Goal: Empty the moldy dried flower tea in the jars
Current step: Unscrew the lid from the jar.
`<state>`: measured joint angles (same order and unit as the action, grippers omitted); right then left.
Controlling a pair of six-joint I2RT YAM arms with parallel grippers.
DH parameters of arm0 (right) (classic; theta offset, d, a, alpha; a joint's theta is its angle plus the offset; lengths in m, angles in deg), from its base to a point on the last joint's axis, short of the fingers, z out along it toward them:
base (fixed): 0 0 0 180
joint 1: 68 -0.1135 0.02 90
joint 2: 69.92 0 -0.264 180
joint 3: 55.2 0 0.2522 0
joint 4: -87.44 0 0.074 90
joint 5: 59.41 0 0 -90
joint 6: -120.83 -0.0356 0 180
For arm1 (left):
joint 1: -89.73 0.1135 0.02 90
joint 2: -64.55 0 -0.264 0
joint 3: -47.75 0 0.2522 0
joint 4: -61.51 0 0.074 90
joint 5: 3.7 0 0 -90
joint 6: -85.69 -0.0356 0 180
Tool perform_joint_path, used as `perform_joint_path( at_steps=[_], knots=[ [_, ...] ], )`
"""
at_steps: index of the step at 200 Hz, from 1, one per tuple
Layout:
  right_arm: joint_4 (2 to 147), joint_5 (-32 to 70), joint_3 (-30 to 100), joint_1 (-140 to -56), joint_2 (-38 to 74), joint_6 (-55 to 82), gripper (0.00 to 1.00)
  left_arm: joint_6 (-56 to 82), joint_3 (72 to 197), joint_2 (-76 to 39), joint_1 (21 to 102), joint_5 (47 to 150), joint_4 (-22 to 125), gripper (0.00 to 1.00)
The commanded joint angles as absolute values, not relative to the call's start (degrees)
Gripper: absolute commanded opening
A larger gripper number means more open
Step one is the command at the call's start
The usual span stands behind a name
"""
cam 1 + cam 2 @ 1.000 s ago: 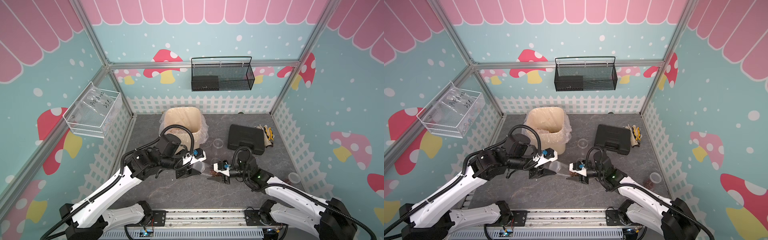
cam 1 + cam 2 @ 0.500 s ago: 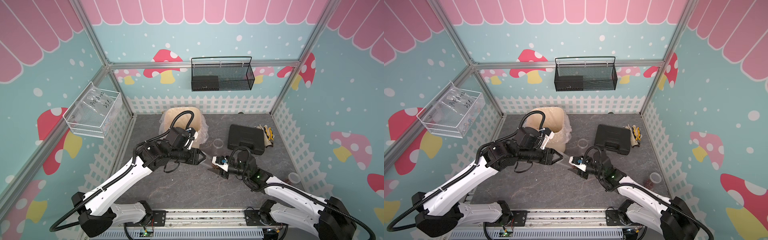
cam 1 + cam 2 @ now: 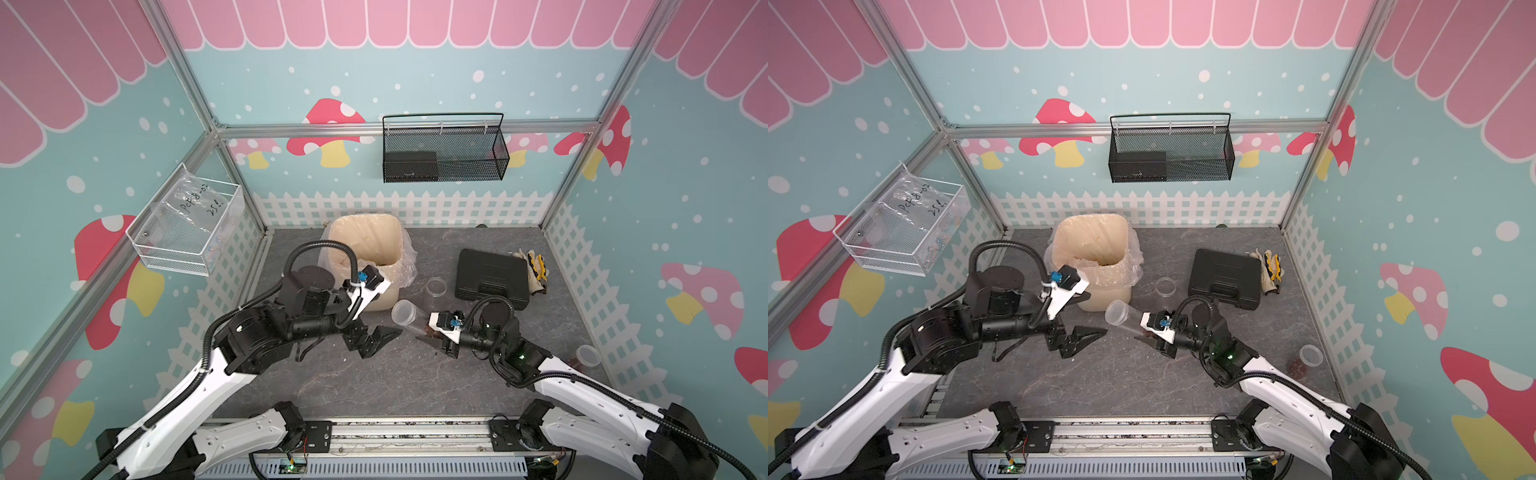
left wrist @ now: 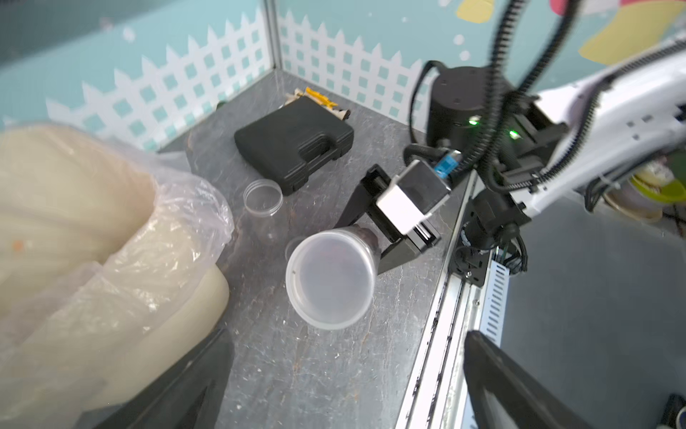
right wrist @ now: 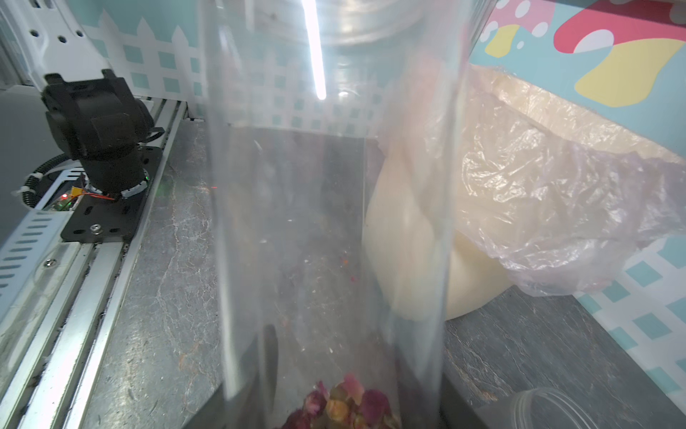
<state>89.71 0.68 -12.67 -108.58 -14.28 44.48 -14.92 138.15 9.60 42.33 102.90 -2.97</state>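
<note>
clear jar [image 3: 406,316] slants in right end effector [image 3: 434,336]; left end effector [image 3: 380,340] seemingly splayed.

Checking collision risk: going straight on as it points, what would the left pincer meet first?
Probably the jar held by the right pincer, whose end faces the open left pincer; depth is unclear.

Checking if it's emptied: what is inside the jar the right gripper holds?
Reddish-tan dried flower tea at the base of the jar in the right gripper; nothing else shows. The very bottom is cropped.
</note>
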Motion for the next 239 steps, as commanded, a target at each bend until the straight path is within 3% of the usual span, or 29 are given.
perform_joint_path(
  at_steps=[1,81,158,183,197,239],
  knots=[
    [89.55,-6.41,-13.48,-108.86,-15.01,46.88,0.00,-35.10,134.73,10.06,42.08,109.86,-3.38,0.99],
    [86.70,-11.35,-12.69,-108.89,-13.93,48.42,0.00,-43.86,140.23,1.17,40.91,108.11,-10.17,0.90],
    [86.43,-11.30,-12.86,-108.87,-13.49,48.23,0.00,-42.53,141.38,-1.52,40.47,107.60,-10.17,0.46],
    [86.46,-9.47,-12.78,-108.87,-13.46,48.23,0.00,-34.87,142.80,-3.21,40.50,106.68,-10.17,0.27],
    [86.61,-7.71,-12.79,-108.87,-13.47,48.10,0.00,-27.82,143.85,-4.26,40.45,104.92,-9.78,0.23],
    [88.40,-0.93,-13.03,-108.87,-13.49,46.70,0.00,11.52,148.72,-8.63,40.46,97.15,-11.32,0.10]
  ],
)
